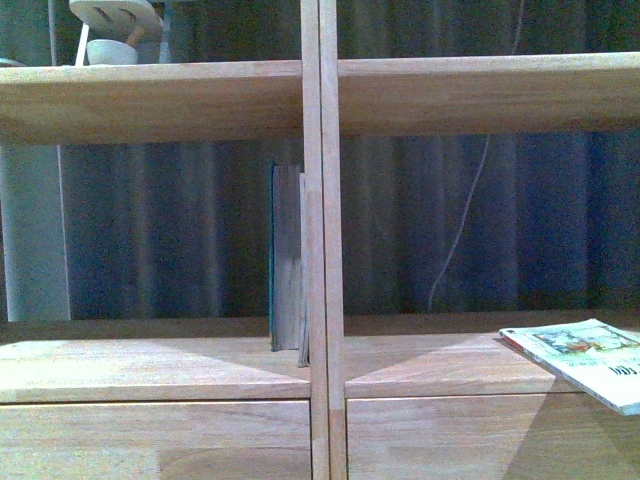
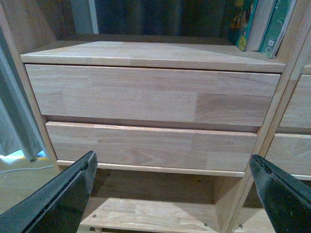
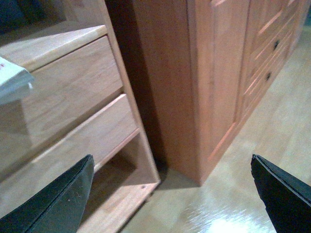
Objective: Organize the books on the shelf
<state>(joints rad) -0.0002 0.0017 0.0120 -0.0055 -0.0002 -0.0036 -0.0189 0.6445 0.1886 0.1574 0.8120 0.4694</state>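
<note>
Front view: paperback flat, overhanging shelf lip. Left gripper, right gripper: wide, empty. Advised: pinch overhang, stand beside teal books.

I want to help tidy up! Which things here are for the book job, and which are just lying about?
For the job: teal books, standing upright; paperback, lying flat; shelf.
Just there: cabinet; white thing up top; cable.

You have open room left of the teal books against the divider; the paperback blocks the shelf's right front edge.
</note>
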